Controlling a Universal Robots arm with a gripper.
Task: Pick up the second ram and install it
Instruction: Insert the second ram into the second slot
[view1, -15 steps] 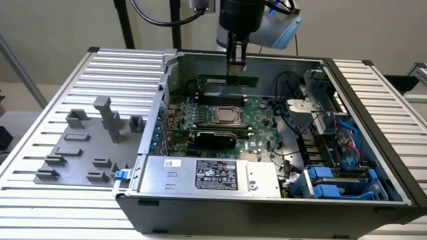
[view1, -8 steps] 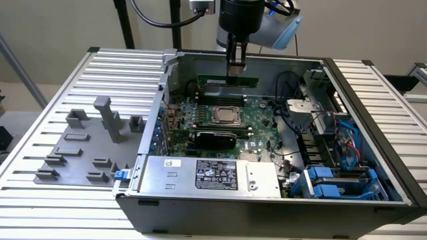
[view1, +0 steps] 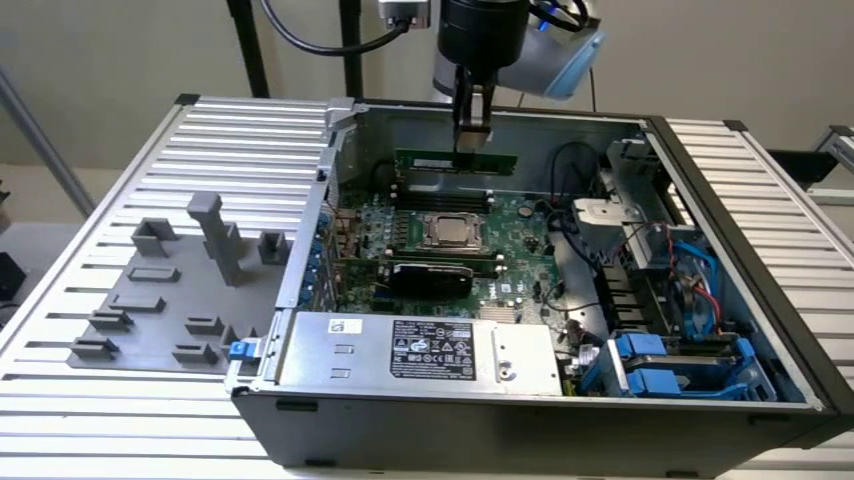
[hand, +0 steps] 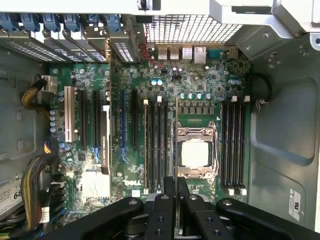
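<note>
Inside the open computer case, my gripper (view1: 470, 135) hangs straight down over the green motherboard (view1: 514, 225). It is shut on the second ram (view1: 458, 161), a thin green stick held level and on edge by its top. The stick hovers well above the board, over the gap between the silver processor and the black memory slots (view1: 441, 182) on its near side. In the wrist view the two black fingers (hand: 169, 200) press together on the stick's thin edge (hand: 176, 212). Beyond them lie the processor (hand: 196, 152) and rows of memory slots (hand: 156, 145) on either side.
The case walls (view1: 694, 190) enclose the board. A grey power supply (view1: 427, 350) sits at the near side. Cables and blue drive bays (view1: 667, 360) fill the exterior view's right. Outside, on the slatted table, stands a grey fixture (view1: 174, 290) with blocks.
</note>
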